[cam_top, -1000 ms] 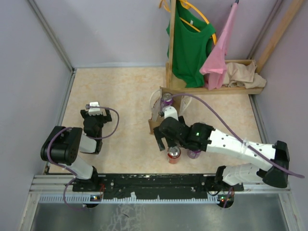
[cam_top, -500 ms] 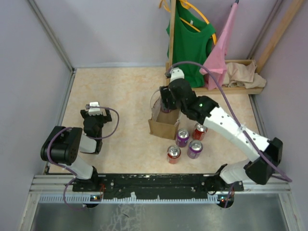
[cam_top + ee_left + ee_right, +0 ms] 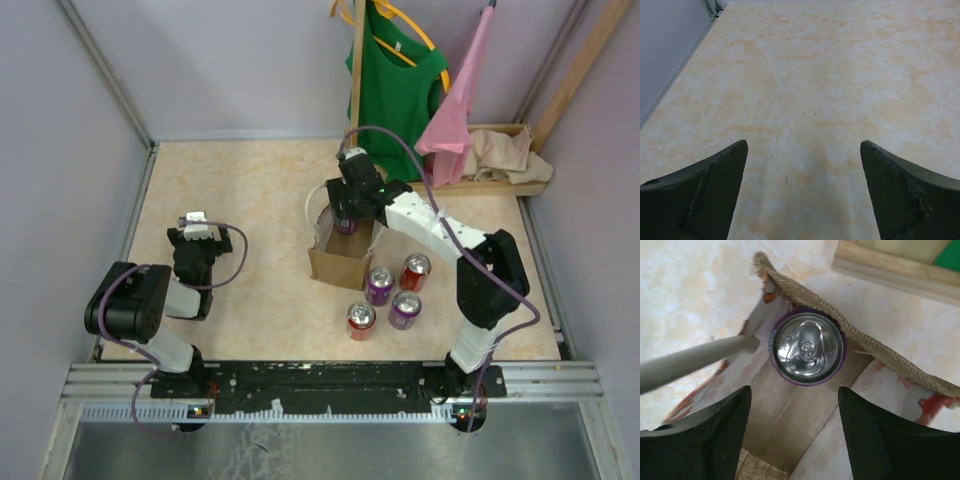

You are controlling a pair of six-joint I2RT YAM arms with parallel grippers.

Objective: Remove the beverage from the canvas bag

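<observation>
The tan canvas bag (image 3: 341, 262) stands upright mid-table with pale loop handles. My right gripper (image 3: 346, 212) hovers open over its far end. In the right wrist view a purple-rimmed can (image 3: 807, 346) stands upright inside the bag (image 3: 880, 357), against the far wall, just ahead of my open right gripper (image 3: 795, 402); a pale handle (image 3: 695, 360) crosses at left. Several cans stand outside the bag: two purple (image 3: 379, 284) (image 3: 405, 309) and two red (image 3: 415, 271) (image 3: 361, 319). My left gripper (image 3: 194, 236) is open and empty at the left, over bare table (image 3: 805, 100).
A wooden rack (image 3: 440, 185) at the back right holds a green shirt (image 3: 400, 90), a pink cloth (image 3: 460, 110) and a beige cloth heap (image 3: 510, 155). Grey walls enclose the table on left, back and right.
My right arm swung from near the front cans back and slightly down to the bag's far end, leaving a can standing by the others. It now points down into the bag. The left arm stayed still.
</observation>
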